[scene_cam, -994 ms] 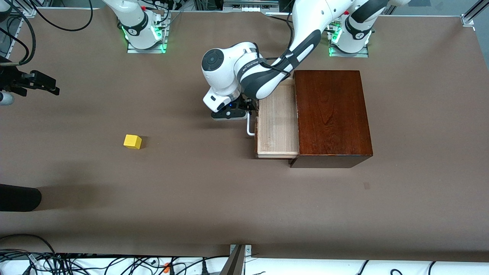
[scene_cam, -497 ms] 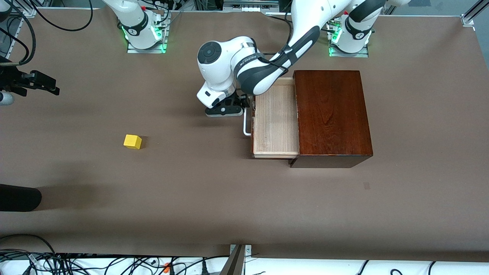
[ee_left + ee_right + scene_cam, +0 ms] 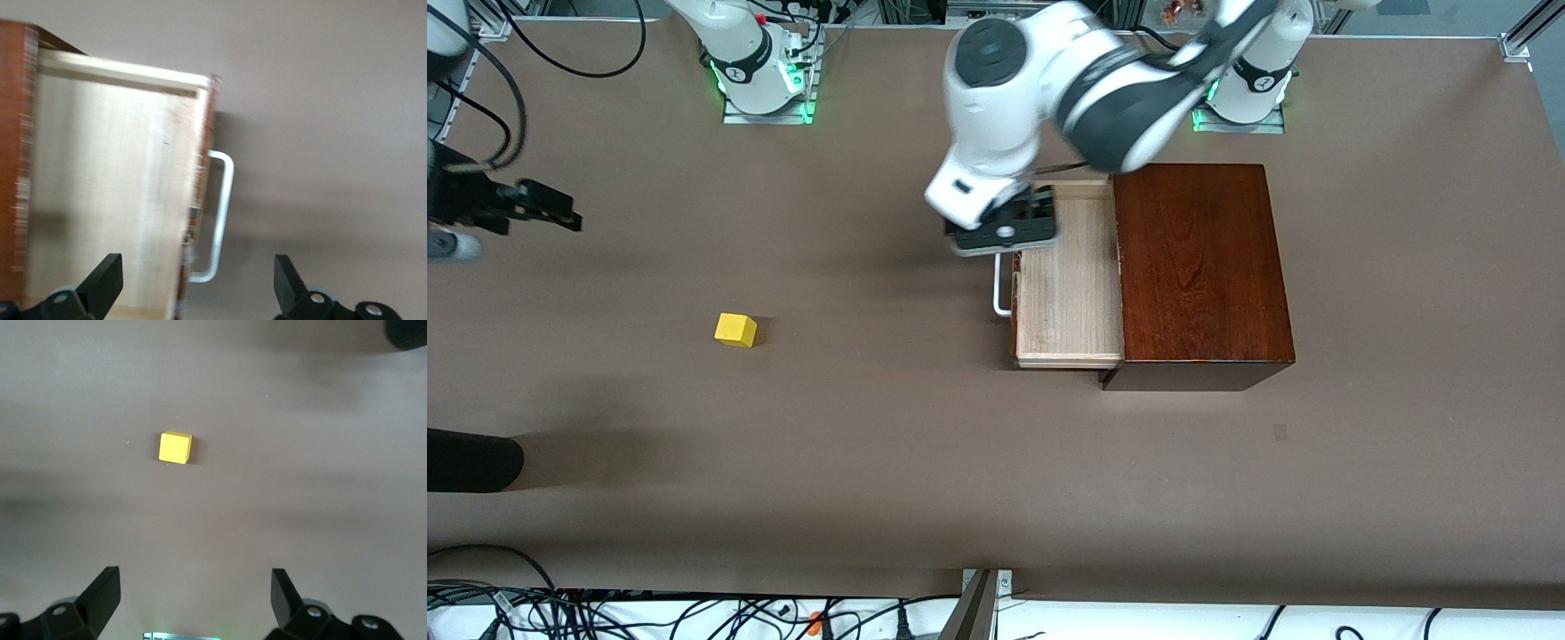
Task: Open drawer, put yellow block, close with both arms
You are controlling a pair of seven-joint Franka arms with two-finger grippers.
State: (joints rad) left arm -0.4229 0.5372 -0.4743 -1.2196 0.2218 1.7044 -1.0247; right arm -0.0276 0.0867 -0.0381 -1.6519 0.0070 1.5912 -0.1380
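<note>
The drawer (image 3: 1069, 293) stands pulled out of the dark mahogany box (image 3: 1196, 267), its pale tray bare. Its white handle (image 3: 1000, 298) faces the right arm's end of the table. My left gripper (image 3: 1005, 233) is up in the air over the drawer's front and handle, open and empty. In the left wrist view the drawer (image 3: 113, 193) and handle (image 3: 223, 213) lie below the open left gripper (image 3: 197, 287). The yellow block (image 3: 735, 330) lies on the table toward the right arm's end. My right gripper (image 3: 560, 213) hangs open over that end; the block (image 3: 175, 447) shows ahead of it (image 3: 193, 600).
A black rounded object (image 3: 471, 460) pokes in at the table's edge, nearer the front camera than the block. Cables and a metal bracket (image 3: 980, 604) run along the near edge. Brown tabletop lies between block and drawer.
My left gripper pulled the drawer a little farther out, then left the handle and rose over the drawer's front. The right gripper shifted slightly toward the table's middle.
</note>
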